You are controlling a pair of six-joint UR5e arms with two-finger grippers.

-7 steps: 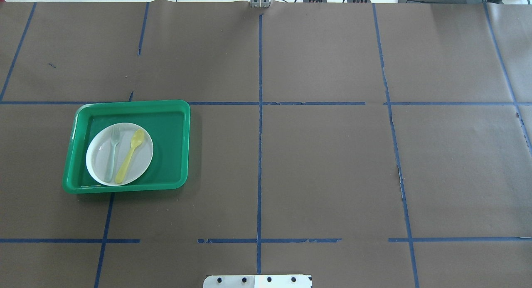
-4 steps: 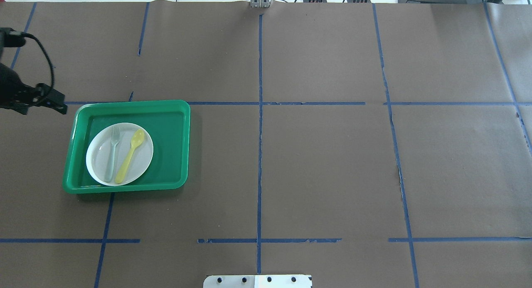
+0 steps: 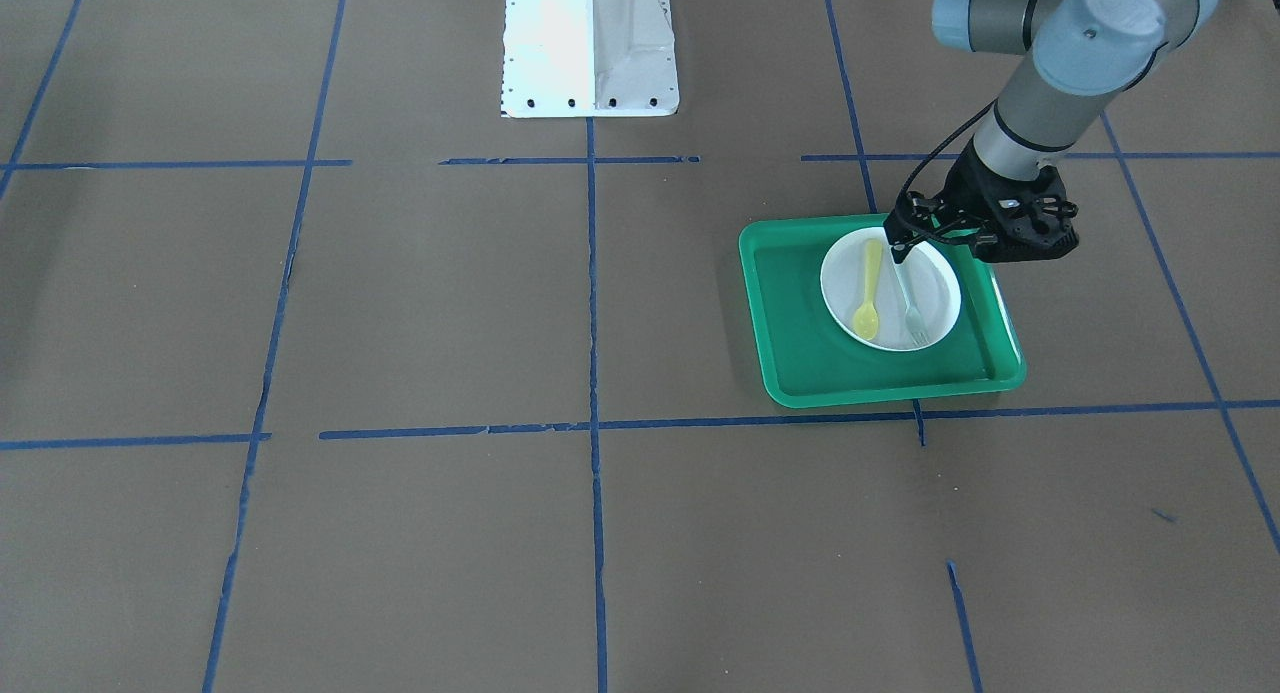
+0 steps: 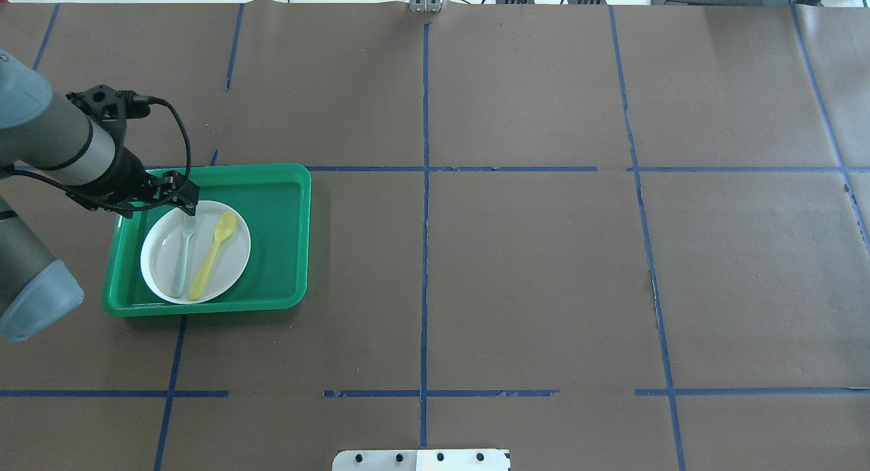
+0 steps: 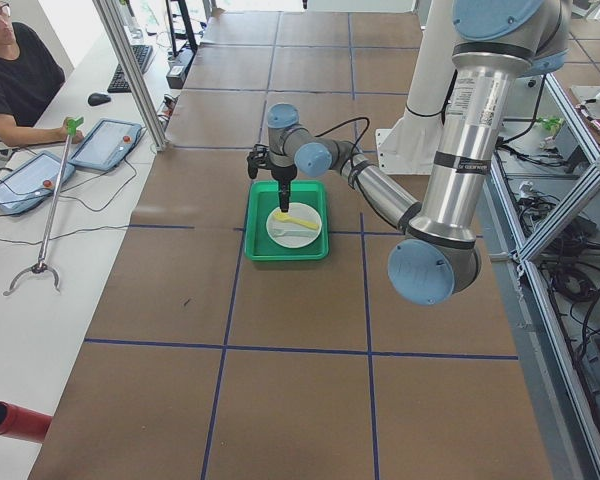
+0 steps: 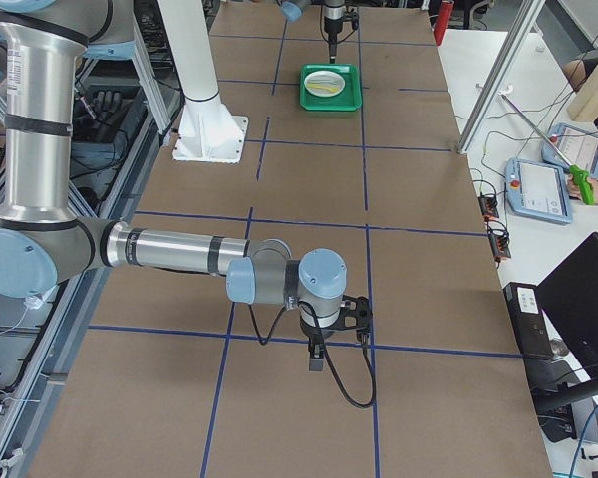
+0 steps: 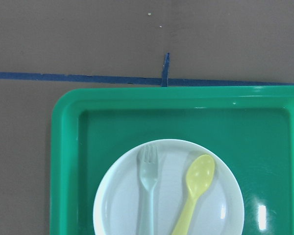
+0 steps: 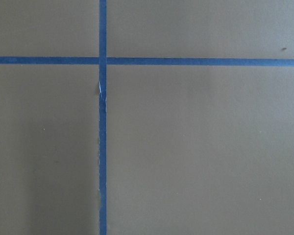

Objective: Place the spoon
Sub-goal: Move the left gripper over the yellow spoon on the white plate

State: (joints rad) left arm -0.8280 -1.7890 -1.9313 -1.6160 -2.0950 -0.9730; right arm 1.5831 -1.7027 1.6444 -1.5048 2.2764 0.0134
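The yellow spoon [image 4: 214, 253] lies on a white plate [image 4: 162, 253] in a green tray [image 4: 279, 240], bowl toward the table's far side, beside a pale fork [image 4: 181, 264]. It also shows in the front view [image 3: 868, 291] and the left wrist view [image 7: 193, 193]. My left gripper [image 4: 189, 211] hangs over the plate's far rim above the fork's tines, left of the spoon's bowl; its fingers are wide open and hold nothing. My right gripper [image 6: 317, 358] shows only in the right side view, far from the tray; it is empty, but I cannot tell whether it is open or closed.
The tray [image 3: 800, 333] sits on brown paper marked with blue tape lines. The robot's white base [image 3: 588, 43] stands at the table's near middle edge. An operator [image 5: 15, 80] sits beyond the table's far side.
My left arm has come in from the left and its gripper now hangs over the plate's far rim. The spoon, fork, plate and tray have not moved.
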